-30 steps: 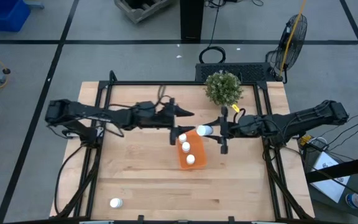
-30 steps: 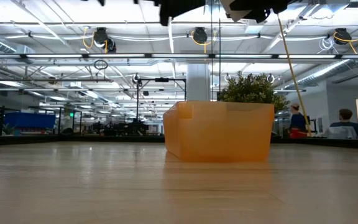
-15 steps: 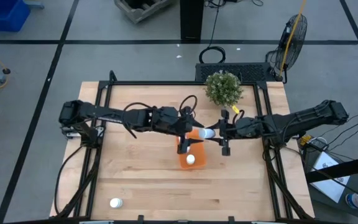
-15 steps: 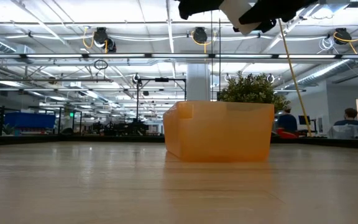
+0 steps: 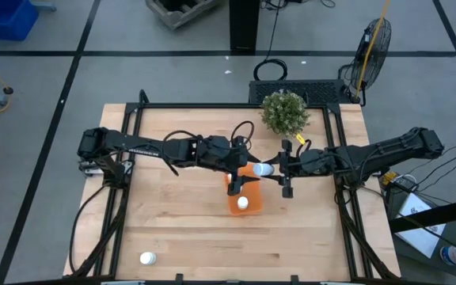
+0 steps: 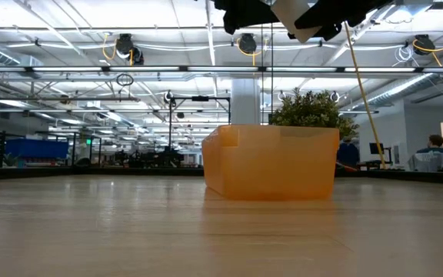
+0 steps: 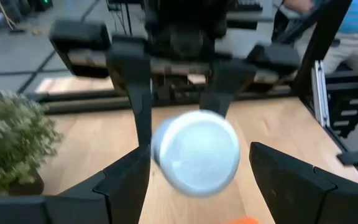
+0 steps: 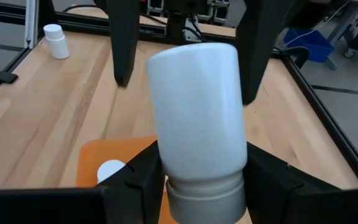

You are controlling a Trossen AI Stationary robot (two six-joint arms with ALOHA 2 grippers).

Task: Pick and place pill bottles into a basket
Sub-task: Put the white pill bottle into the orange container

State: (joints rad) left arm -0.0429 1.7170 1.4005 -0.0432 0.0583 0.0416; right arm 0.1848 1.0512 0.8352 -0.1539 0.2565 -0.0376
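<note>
**High view: bottle hanging over the orange basket, both claws crowding it**

High view has the right gripper (image 5: 274,169) pinching a pill bottle (image 5: 263,168) sideways, right above the far end of the basket (image 5: 249,207); the bottle sticks out of the claw toward the left arm, so it sits past the fingertips rather than deep between them.

Right wrist view shows it up close; the white bottle (image 8: 199,118) fills the middle, gripped near its neck between the two dark fingers (image 8: 135,183), body pointing away from the wrist; below it you can see a bit of the basket (image 8: 114,155) with another bottle's cap (image 8: 110,170) in it.

The left gripper (image 5: 240,171) is over the basket too, nose to nose with the right one; its fingers are spread, and in the left wrist view the bottle's round end (image 7: 196,153) floats between them without either finger (image 7: 132,180) touching it.

One bottle (image 5: 242,203) stands inside the basket at its near end; a stray bottle (image 5: 146,258) lies well apart from the basket, off by the table's near edge on the left arm's side; the green plant (image 5: 284,111) sits just beyond the basket's far end.
</note>
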